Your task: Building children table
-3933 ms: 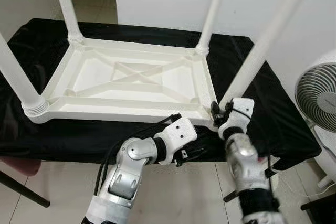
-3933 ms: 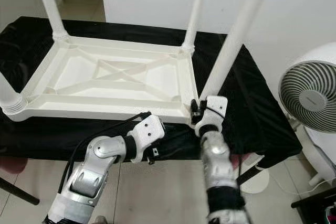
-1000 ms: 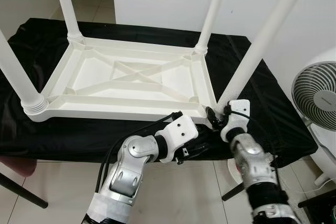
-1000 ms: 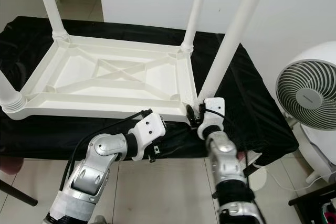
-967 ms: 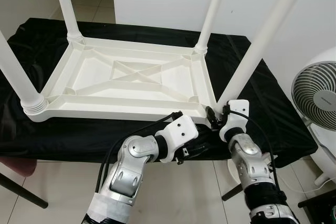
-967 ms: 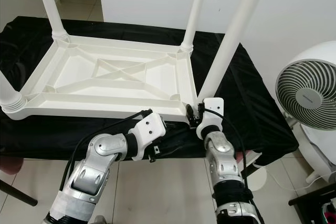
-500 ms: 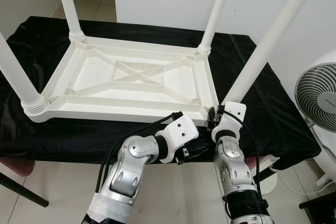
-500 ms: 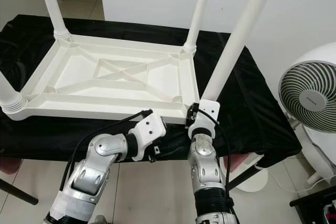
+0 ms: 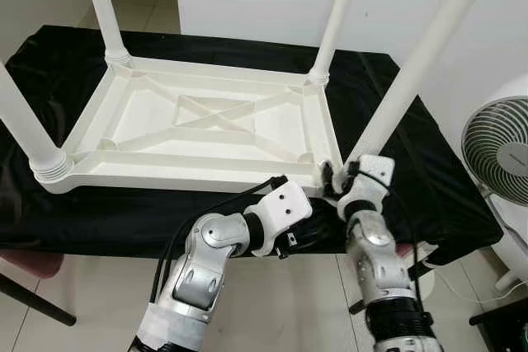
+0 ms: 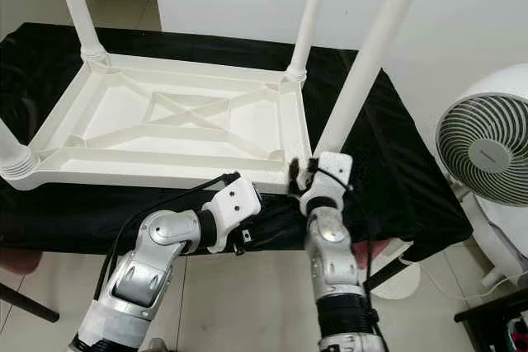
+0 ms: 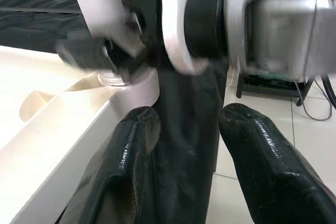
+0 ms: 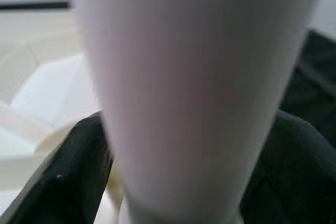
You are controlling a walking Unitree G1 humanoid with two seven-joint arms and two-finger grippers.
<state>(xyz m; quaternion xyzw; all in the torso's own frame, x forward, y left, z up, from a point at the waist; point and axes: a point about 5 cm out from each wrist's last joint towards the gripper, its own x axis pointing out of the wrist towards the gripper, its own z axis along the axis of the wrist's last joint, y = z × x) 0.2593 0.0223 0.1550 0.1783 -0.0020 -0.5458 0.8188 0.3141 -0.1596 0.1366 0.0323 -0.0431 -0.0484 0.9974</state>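
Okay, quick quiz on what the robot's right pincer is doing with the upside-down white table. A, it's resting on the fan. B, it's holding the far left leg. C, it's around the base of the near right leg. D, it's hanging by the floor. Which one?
C. The right pincer sits at the table's near right corner, and the right wrist view shows its black fingers on either side of the near right leg.

White table (image 9: 206, 121), black cloth (image 9: 429, 179), white fan (image 10: 487, 154), seemingly pale floor tiles (image 9: 272, 302)
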